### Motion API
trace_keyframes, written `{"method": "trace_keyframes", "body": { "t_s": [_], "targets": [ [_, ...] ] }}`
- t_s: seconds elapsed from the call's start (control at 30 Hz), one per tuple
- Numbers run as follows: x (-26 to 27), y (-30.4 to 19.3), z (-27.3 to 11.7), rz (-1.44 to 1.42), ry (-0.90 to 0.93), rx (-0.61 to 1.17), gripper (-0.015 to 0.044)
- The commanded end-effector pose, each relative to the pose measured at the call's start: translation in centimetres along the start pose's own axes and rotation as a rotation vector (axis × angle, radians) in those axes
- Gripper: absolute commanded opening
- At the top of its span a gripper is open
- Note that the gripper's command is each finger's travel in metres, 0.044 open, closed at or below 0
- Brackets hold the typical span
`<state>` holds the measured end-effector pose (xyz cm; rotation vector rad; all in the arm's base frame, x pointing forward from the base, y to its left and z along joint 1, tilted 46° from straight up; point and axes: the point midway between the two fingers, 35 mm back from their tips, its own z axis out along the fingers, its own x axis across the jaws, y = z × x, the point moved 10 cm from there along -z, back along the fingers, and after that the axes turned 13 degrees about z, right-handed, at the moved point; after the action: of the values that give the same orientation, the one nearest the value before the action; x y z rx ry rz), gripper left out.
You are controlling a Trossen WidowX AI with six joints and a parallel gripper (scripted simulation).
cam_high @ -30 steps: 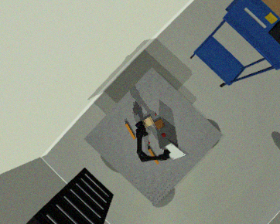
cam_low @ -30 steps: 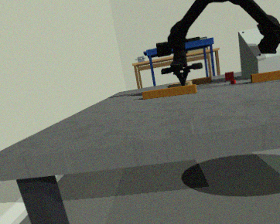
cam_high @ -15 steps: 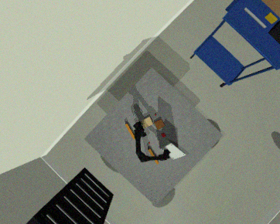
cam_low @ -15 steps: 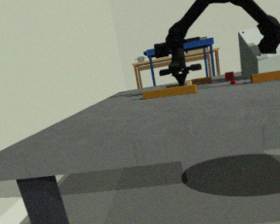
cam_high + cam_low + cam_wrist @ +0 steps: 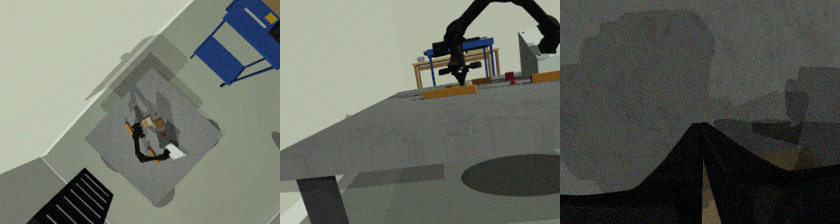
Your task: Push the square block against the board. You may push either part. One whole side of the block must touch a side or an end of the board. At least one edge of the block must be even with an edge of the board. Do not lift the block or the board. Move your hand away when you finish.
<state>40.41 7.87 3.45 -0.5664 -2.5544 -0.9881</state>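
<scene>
The square block, brown, lies on the table beside the light tan board. Their near corners are close in the top view; I cannot tell if they touch, and their sides look turned to each other. My gripper is shut and empty, pointing down with its tips low, near the tan board and behind an orange bar in the exterior view. Part of the board shows between the fingers in the wrist view. A dim yellow-brown patch right of the fingers is too dark to identify.
One orange bar lies beside the gripper. Another orange bar lies nearer the arm's base. A red cube lies near the block, and a small red piece lies on its other side.
</scene>
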Motion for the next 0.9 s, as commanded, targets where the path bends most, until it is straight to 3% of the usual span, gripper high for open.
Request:
{"method": "trace_keyframes", "body": {
  "t_s": [0.0, 0.23, 0.87],
  "targets": [
    [-0.2, -0.1, -4.1, -0.007, -0.023, -0.012, 0.0000],
    [-0.6, -1.0, -4.6, 0.032, -0.036, -0.024, 0.0000],
    [-0.5, -14.4, -5.7, 0.682, -0.073, -0.006, 0.0000]
  ]
}}
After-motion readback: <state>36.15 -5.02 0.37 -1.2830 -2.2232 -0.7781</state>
